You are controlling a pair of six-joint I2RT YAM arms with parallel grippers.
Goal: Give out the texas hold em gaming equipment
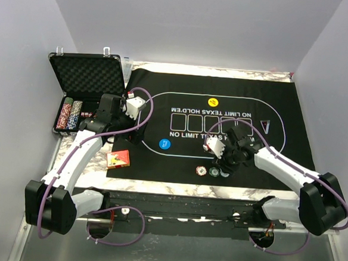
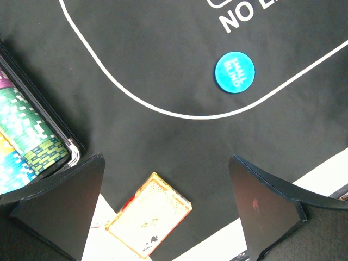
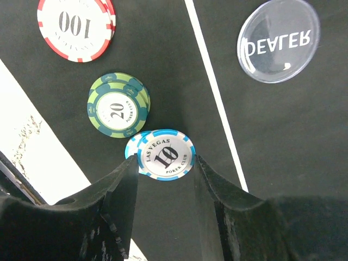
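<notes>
Your blue-and-white chips (image 3: 165,156), a short stack of smooth striped discs marked 10, are lying flat on the black felt mat (image 3: 163,54), just beside its white printed line. Your right fingers (image 3: 117,206), matte black wedges, are closing in on the stack's rim from both sides and appear to be clamping it.

Just beyond them the green chips (image 3: 117,106), marked 20, are sitting nearly touching the blue stack. The red chips (image 3: 76,27), marked 100, are lying farther out. Across the line, the clear glossy DEALER disc (image 3: 278,41) is resting apart from all three stacks.

On your other side, the card box (image 2: 149,215), a flat red-orange rectangle with a dotted face, is lying askew at the mat's near edge, with one corner over the marbled tabletop (image 2: 326,174). Your left fingers (image 2: 60,206) are hanging wide apart above it, gripping nothing.

The round blue disc (image 2: 234,71), printed SMALL BLIND, is sitting inside the curved white line. The yellow disc (image 1: 212,101) is lying at the oval's far side.

At the far left, the metal-edged case (image 1: 85,79) is standing open, showing its egg-crate foam lid and the rows of cased chips (image 1: 69,114).
</notes>
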